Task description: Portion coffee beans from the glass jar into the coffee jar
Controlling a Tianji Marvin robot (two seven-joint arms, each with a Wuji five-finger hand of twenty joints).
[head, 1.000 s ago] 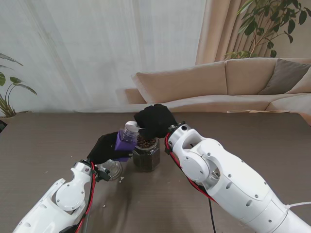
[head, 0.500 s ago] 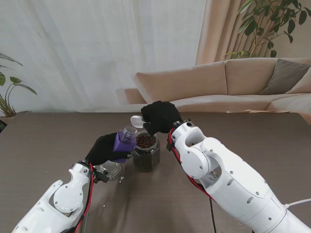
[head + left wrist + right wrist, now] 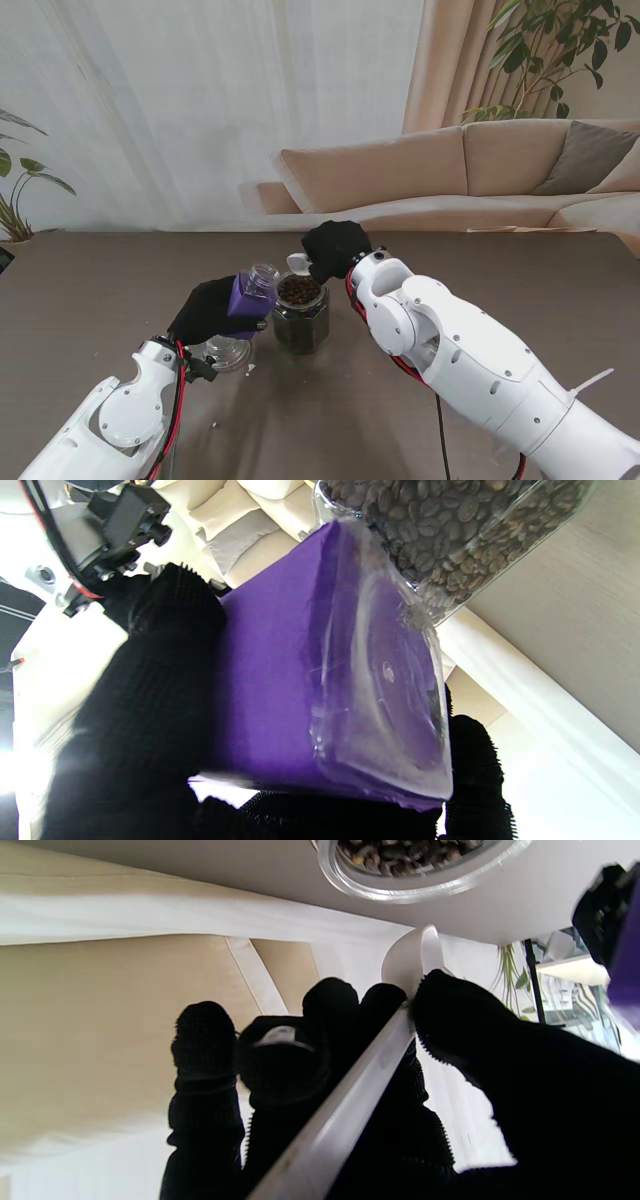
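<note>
The glass jar point(image 3: 301, 313) full of coffee beans stands open on the table; its beans show at the upper right of the left wrist view point(image 3: 450, 535) and its rim shows in the right wrist view point(image 3: 415, 870). My left hand point(image 3: 208, 308) is shut on the purple-labelled coffee jar point(image 3: 250, 293), lifted and tilted beside the glass jar's left side; its clear base point(image 3: 385, 695) faces the wrist camera. My right hand point(image 3: 335, 250) is shut on a white spoon point(image 3: 298, 264) just above the far rim of the glass jar; the spoon's handle point(image 3: 345, 1120) runs between thumb and fingers.
A round glass lid point(image 3: 228, 352) lies on the table under my left wrist. A beige sofa point(image 3: 480, 175) and a curtain stand beyond the far edge of the brown table point(image 3: 100, 290). Plants stand at the far left and right.
My right hand has drawn the spoon back from over the coffee jar's mouth to the far side of the glass jar. The left hand has tilted the coffee jar slightly leftward.
</note>
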